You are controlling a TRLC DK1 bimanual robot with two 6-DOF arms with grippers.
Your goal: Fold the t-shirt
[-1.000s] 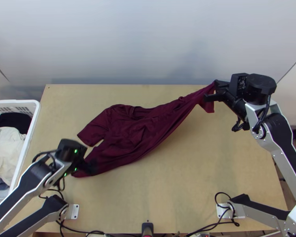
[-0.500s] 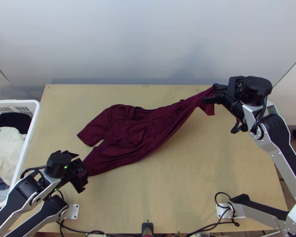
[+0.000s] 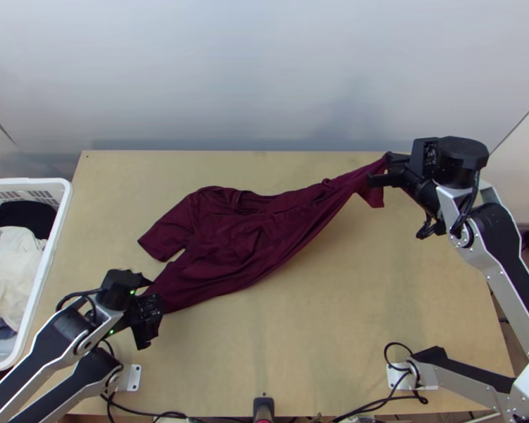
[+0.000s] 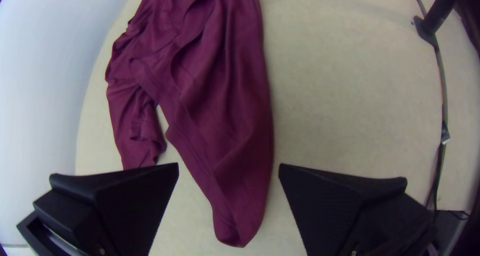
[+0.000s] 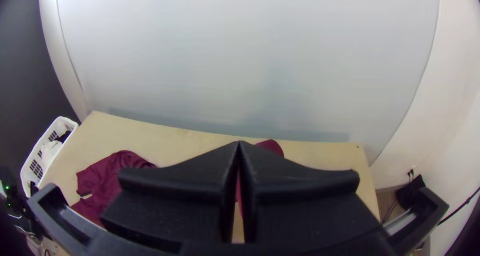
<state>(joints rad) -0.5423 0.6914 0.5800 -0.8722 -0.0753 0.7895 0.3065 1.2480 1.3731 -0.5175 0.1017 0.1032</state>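
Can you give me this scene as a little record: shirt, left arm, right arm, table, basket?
Shirt: dark red, rumpled, unfolded, stretched across the table
Left arm: jaws open at the shirt's near left end
Right arm: jaws closed on the shirt's far right end, lifting it
Table: light wood
Basket: white, left of the table, holding clothes

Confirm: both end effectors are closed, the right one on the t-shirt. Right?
Not quite: the left end effector is open, not closed; the left wrist view shows its fingers wide apart. The right end effector is closed on the t-shirt, as you say.
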